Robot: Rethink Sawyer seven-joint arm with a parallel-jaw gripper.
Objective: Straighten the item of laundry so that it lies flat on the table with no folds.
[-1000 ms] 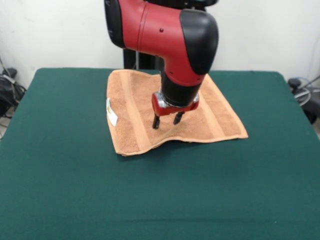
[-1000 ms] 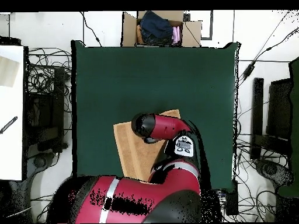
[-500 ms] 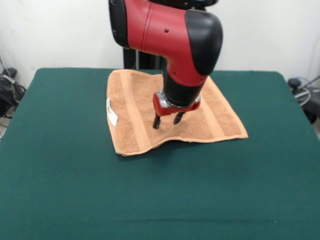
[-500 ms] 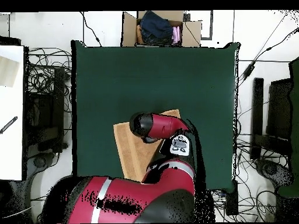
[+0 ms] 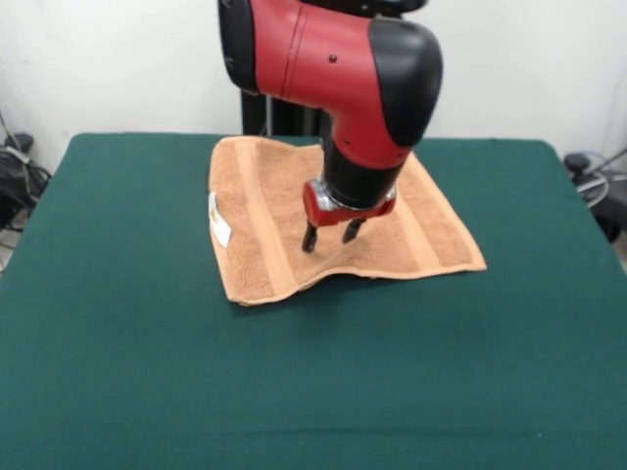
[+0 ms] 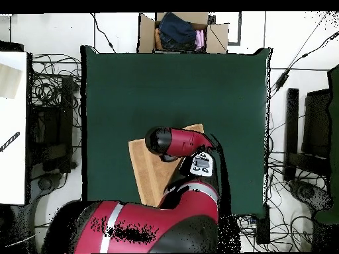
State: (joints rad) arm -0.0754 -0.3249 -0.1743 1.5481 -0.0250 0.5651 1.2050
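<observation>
The tan terry hand towel [image 5: 333, 220] lies spread toward the far side of the dark green felt-topped table [image 5: 147, 372], its near edge slightly rippled and a white label [image 5: 218, 219] at its left edge. The red and black arm's tool [image 5: 330, 236] hangs above the towel's middle, fingers apart, holding nothing.

Below the parted jaws of the gripper [image 5: 331, 236] lies only the towel [image 5: 260, 220], its near edge humped up just in front of them. All around, the green table [image 5: 313, 392] spreads bare, free to pass.
</observation>
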